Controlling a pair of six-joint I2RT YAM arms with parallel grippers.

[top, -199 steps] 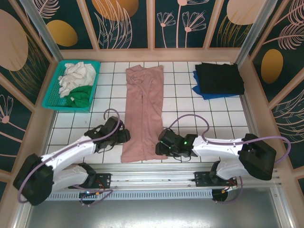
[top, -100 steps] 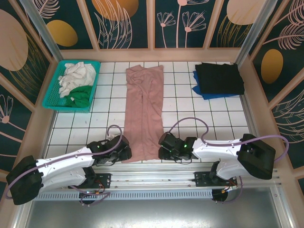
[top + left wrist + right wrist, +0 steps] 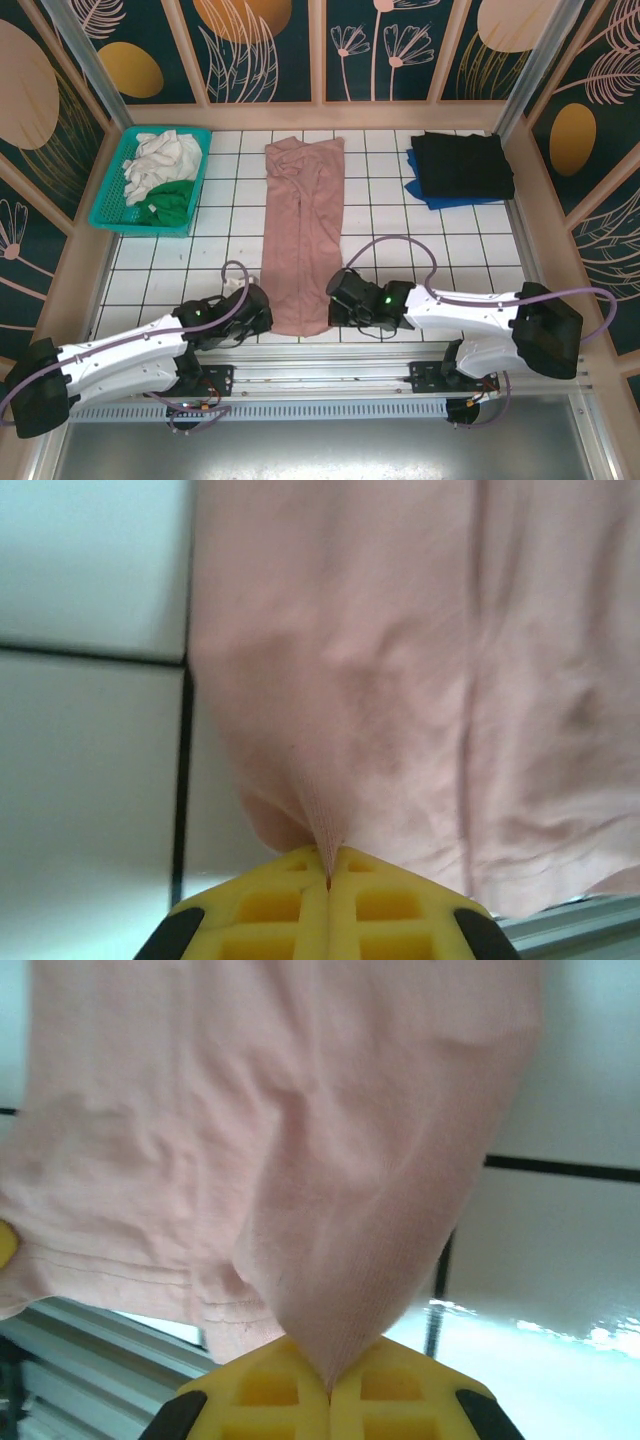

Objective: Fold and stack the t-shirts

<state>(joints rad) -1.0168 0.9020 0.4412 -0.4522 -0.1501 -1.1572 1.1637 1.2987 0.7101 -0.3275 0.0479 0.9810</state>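
pink t-shirt (image 3: 302, 230) pinched at both near corners
left gripper (image 3: 328, 872) and right gripper (image 3: 328, 1380) each clamped tight on its cloth

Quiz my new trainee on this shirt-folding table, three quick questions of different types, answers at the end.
1. True or false: the left gripper hangs open above the pink shirt.
2. What lies on top of the blue shirt? A) a towel B) a black shirt C) a hat
3. Fill in: the right gripper pinches the pink shirt at its ___ end, near or far from the arm bases.

Key
1. False: it is shut on the shirt's cloth.
2. B
3. near
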